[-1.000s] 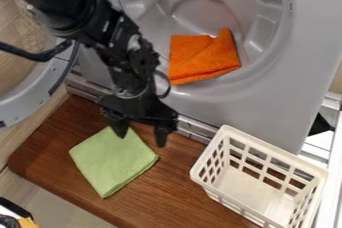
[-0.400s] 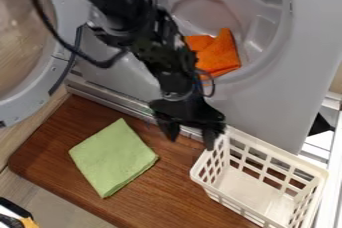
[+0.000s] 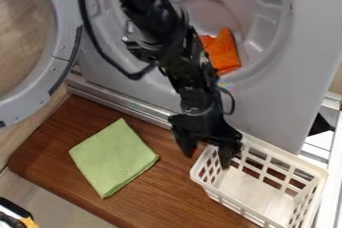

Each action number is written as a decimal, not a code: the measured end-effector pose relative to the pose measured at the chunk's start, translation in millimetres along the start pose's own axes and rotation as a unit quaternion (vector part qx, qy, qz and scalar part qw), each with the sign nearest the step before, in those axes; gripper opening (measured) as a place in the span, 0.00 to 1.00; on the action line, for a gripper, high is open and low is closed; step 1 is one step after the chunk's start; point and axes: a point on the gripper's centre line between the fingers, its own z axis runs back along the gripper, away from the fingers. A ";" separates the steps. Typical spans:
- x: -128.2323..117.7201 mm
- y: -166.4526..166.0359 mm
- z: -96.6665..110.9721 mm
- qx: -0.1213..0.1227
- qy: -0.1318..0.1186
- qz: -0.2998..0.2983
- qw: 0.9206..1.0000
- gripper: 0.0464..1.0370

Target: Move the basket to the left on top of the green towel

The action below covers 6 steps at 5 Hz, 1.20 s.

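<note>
Fingers (image 3: 185, 143): two, black, set wide apart, with nothing between them but possibly the basket's rim; contact not clear. One tip just outside the near-left corner of the white basket (image 3: 255, 188), the other over its interior. Gripper (image 3: 206, 155): black, pointing down at a slant. Arm (image 3: 157, 19): black, jointed, slanting in from the top edge, with a loose black cable (image 3: 105, 58) looped alongside.

Basket: at lower right, upright, on the wooden board; roughly rectangular, smooth, plastic-looking, with a rounded rim, latticed walls and a plain pale floor. Apart from the green towel (image 3: 113, 158) — well to its left in the view.

Green towel: soft-looking, folded into a near-square, lying flat with one corner towards the top. Orange cloth (image 3: 226, 54): rumpled, textured, folded, resting in a grey moulded recess, partly behind the arm.

Wooden board (image 3: 150, 192): reddish-brown, streaky grain, rounded left corner. Above it, a light metal strip (image 3: 120, 103) and a broad grey panel (image 3: 270, 99) around the recess. At left, a round grey door frame (image 3: 62, 69). Below, pale grey flooring (image 3: 47, 194) — plus a black-and-orange item, cut off at the lower left corner.
</note>
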 end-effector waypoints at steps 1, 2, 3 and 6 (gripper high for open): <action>-4.3 -4.8 -6.0 0.012 0.008 -0.007 1.000 0.64; -5.8 -4.6 -6.1 0.015 0.012 -0.003 1.000 0.33; -5.7 -2.7 -5.2 0.021 0.012 0.000 1.000 0.12; -6.9 -3.1 0.8 0.006 0.001 -0.008 1.000 0.06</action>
